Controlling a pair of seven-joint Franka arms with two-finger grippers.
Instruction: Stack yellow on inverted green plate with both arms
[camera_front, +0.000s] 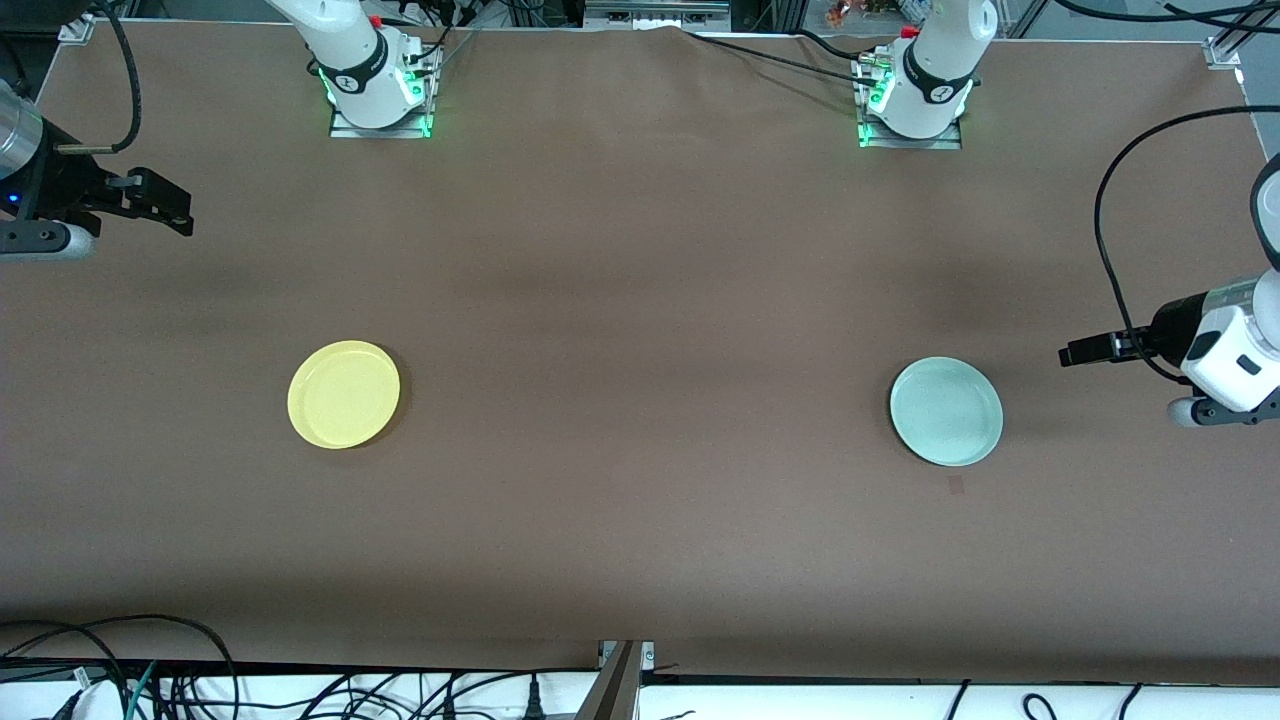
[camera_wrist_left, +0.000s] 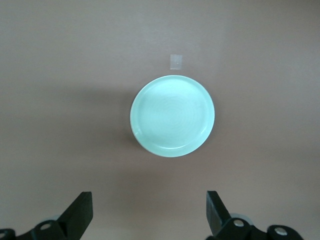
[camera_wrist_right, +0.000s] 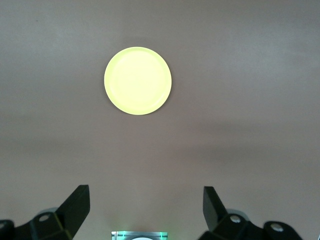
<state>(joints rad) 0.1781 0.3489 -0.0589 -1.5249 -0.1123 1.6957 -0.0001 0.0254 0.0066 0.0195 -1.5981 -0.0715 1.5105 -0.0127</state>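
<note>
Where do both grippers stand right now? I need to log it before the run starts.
Left gripper: open, holding nothing, up over the table near the green plate.
Right gripper: open, holding nothing, up over the table; yellow plate untouched.

The brown table (camera_front: 640, 300) carries the yellow (camera_front: 344, 394) and the green plate (camera_front: 946, 411), well apart.
</note>
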